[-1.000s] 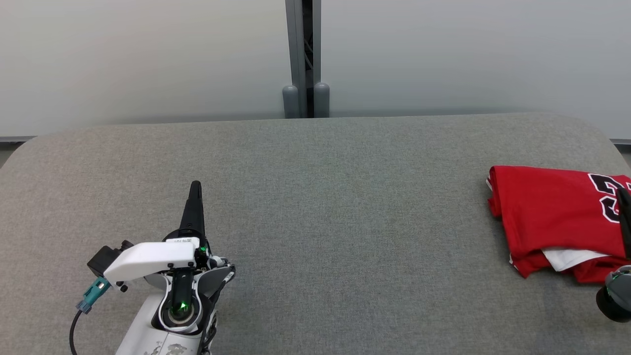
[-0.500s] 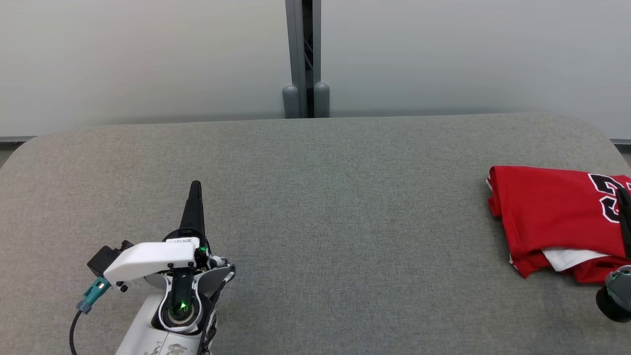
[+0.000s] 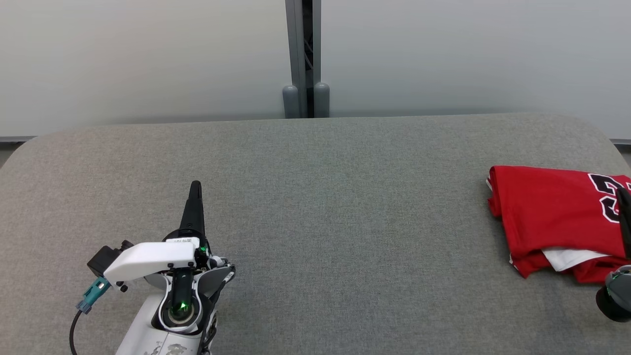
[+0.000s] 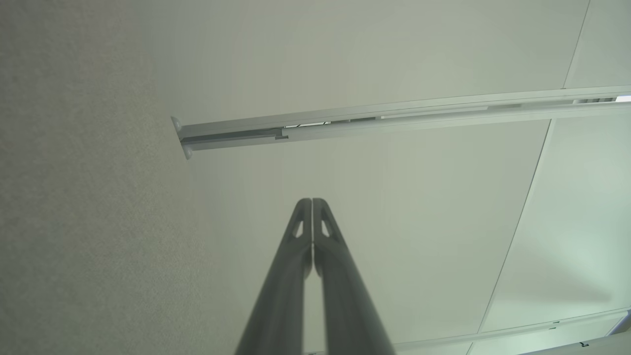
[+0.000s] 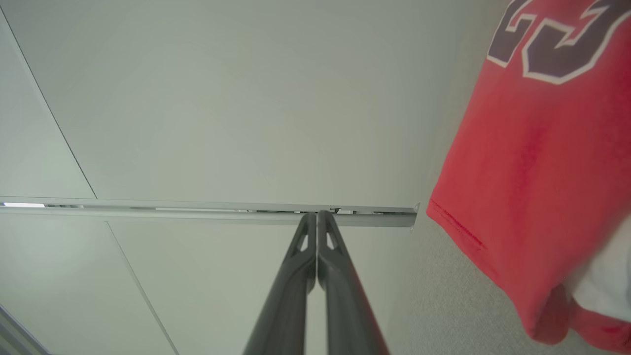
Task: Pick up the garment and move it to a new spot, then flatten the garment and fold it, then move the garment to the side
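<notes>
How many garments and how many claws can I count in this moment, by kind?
garment, red, folded: 1
claws, both shut: 2 (left claw, right claw)
Total: 3

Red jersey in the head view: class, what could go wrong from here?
1. The shut right gripper sits close beside the folded red jersey. A careless swing of that arm could snag the cloth and drag the fold open.
2. A white layer pokes out of the fold's near edge, so the stack looks loose and may slump if it is nudged.
</notes>
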